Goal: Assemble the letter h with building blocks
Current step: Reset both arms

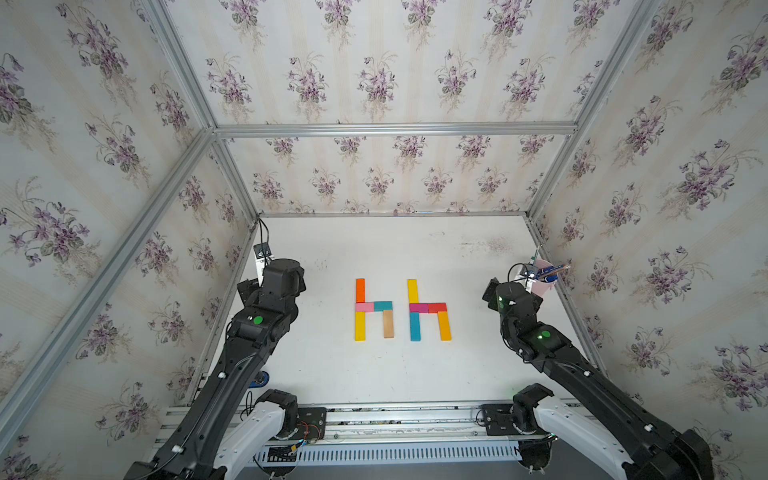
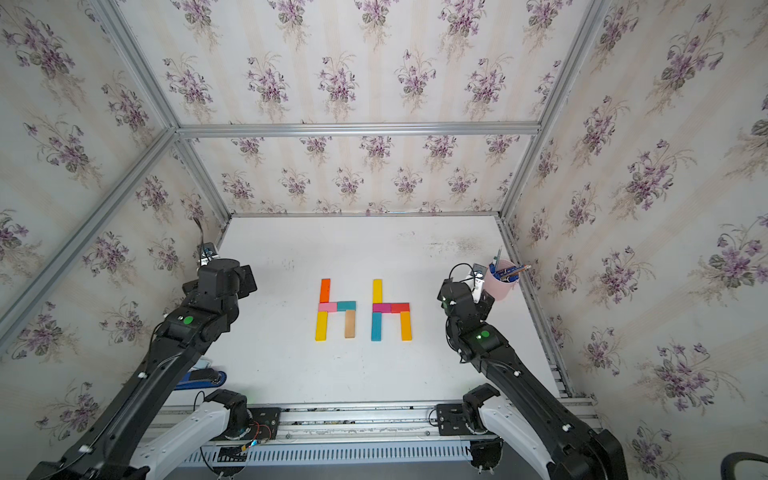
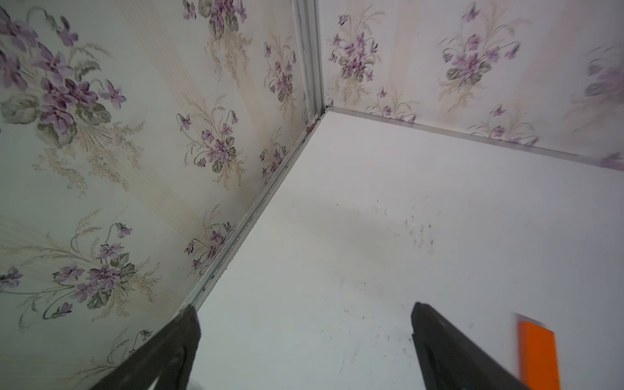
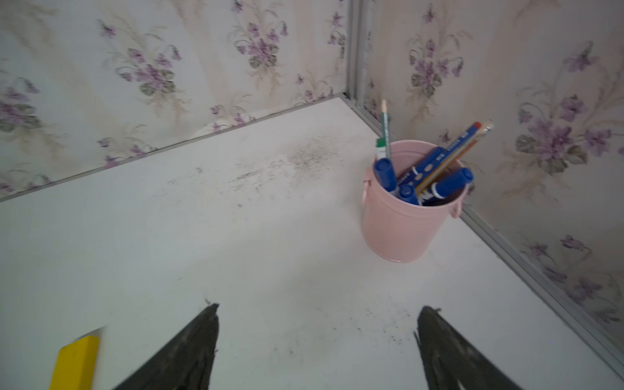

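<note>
Left gripper [image 3: 304,309] and right gripper [image 4: 319,307] both hang spread and empty, well apart from the building blocks [image 1: 365,307]. These lie mid-table [image 1: 324,365] as two finished h shapes. Assembly looks complete, so the next move is probably just parking the arms. Wrist views show the parted jaws; only the top views show the letters whole.

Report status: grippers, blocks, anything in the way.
Left gripper open, empty. Right gripper open, empty. Building blocks flat, forming two h shapes mid-table. Pink cup near right gripper, clear of blocks.
</note>
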